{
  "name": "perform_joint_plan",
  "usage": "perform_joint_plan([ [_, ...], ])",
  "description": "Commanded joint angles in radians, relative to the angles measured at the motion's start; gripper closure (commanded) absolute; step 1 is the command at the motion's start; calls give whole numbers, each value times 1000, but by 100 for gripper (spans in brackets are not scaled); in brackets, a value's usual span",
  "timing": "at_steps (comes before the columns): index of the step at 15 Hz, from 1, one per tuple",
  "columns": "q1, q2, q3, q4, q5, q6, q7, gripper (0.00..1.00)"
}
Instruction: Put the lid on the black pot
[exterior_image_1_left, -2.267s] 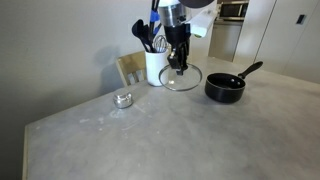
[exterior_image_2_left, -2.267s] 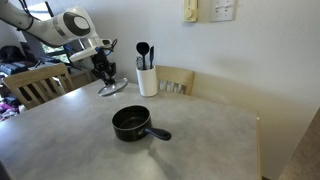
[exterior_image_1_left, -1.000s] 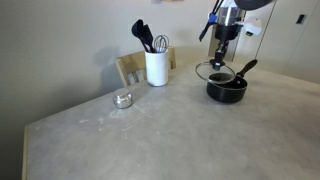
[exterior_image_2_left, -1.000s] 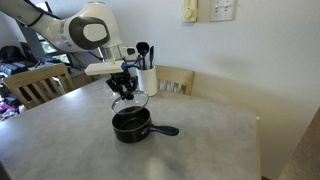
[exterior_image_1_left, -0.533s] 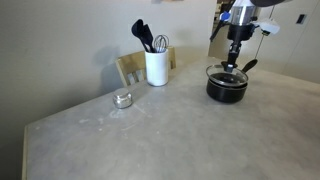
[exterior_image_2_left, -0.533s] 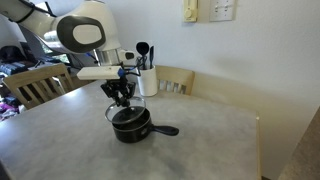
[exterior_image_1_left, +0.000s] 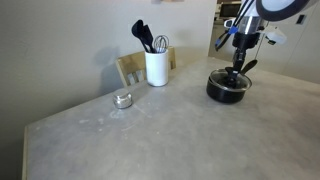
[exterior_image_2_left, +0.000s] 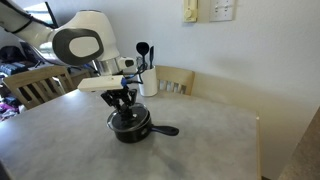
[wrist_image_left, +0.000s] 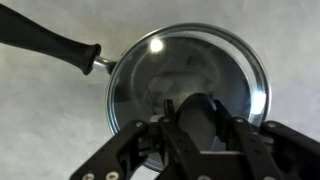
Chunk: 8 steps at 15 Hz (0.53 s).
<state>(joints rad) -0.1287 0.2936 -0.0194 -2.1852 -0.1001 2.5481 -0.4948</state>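
The lid (wrist_image_left: 185, 75) lies on the black pot (exterior_image_1_left: 226, 88) directly beneath the fingers (wrist_image_left: 270, 140), its knob (wrist_image_left: 205, 118) clasped between them. The pot's handle (wrist_image_left: 48, 40) points away to one side. On the bench (exterior_image_1_left: 150, 135), well apart from the fingers, stands the utensil holder (exterior_image_1_left: 156, 67), with a small metal object (exterior_image_1_left: 123, 99) farther off.

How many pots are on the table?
1. The black pot sits on the table under the gripper, the lid covering it. No other pot shows in any view.
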Motion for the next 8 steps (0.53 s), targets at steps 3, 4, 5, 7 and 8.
perform_joint_plan([
  [3,-56,-18,52,12,109,-11,-165,85],
  [4,-59,-18,55,17,126,-11,-186,85],
  [5,-61,-16,57,22,141,-11,-204,85],
  [7,-64,-7,55,31,158,-3,-231,85],
  [8,-66,-4,52,37,162,-4,-237,85],
])
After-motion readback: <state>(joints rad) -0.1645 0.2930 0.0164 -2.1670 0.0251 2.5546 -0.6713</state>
